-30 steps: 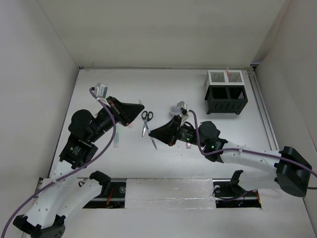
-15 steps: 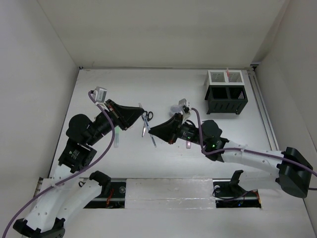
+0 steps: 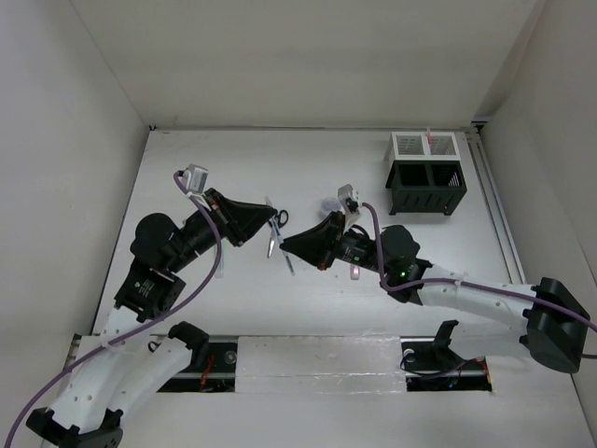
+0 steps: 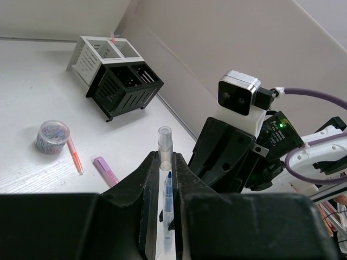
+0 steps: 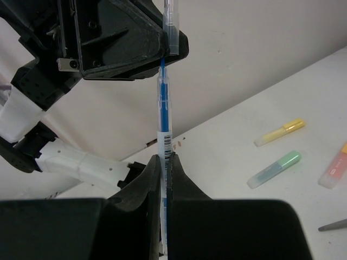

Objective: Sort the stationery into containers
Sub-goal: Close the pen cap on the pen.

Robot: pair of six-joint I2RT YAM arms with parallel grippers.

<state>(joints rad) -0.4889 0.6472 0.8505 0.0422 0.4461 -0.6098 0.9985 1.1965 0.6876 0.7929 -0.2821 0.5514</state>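
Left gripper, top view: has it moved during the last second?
Yes. The left gripper has shifted slightly down in the view; its tip now overlaps the handles of the scissors, which lay clear of it before.

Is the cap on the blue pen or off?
Off, or nearly. The left gripper pinches the clear cap, the right gripper holds the pen, its bare tip showing between.

White-and-black arms (image 3: 471,301), purple cables (image 4: 320,99)
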